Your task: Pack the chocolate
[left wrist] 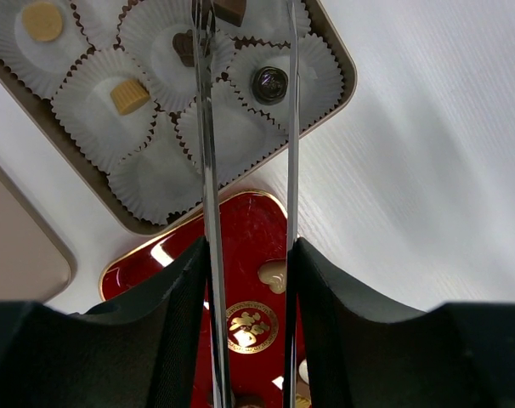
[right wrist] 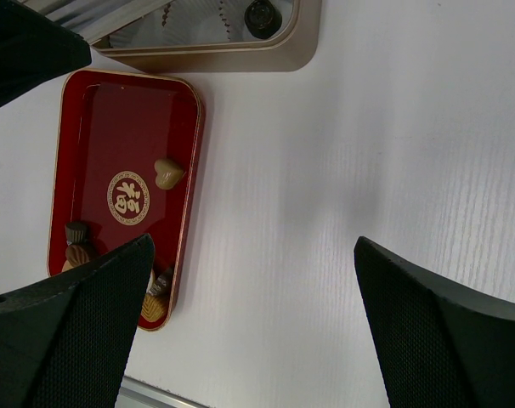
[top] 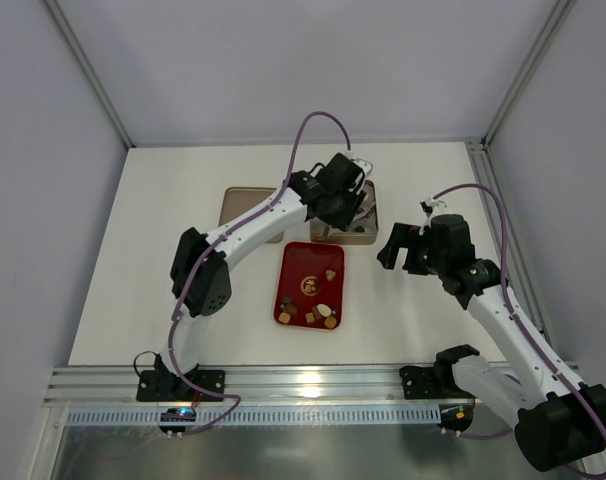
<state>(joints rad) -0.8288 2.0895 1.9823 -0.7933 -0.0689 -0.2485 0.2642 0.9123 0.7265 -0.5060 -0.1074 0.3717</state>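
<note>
Chocolate (left wrist: 270, 82) sits partly in the paper cups (left wrist: 155, 174), the rest on the red tray (right wrist: 113, 110). Your left gripper (top: 361, 170) hangs parted over the cups, right gripper (right wrist: 253, 246) spread, empty. Withdraw crookedly and a blade snags a cup, spilling pieces

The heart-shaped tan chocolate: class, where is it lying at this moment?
In the right wrist view, the heart-shaped tan chocolate lies on the red tray, just up and right of its gold emblem.
</note>
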